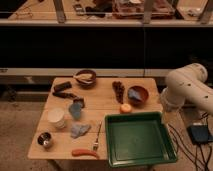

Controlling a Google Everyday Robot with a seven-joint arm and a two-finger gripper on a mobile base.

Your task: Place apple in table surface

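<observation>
White casing is all that shows of the robot: the arm [189, 86] bulks just off the table's right edge, its nearest link close to the corner by the reddish-brown bowl [145, 90]. The gripper itself cannot be picked out. It is hidden or out of frame on that right side, nowhere over the table, so whether it is open, closed or holding anything cannot be told.

The apple [125, 108] sits on the table surface [102, 100], in the narrow strip of pale wood between the reddish-brown bowl behind it and the back rim of the green tray [107, 142] in front. It looks to be resting on the planks, just beside the tray rim and perhaps touching it. It is not inside the tray.

Judged from this, the placing is at or very near its end, and what remains is to leave the fruit undisturbed. A round apple rolls easily, and here it is hemmed in by bowl and rim. Any sweep of the arm across that corner could nudge it into the tray or knock the bowl. The arm should therefore pull back up and to the right, away from the table. If the apple needs resetting, the open wood left of it, toward the blue cloth [76, 110], offers more room.
</observation>
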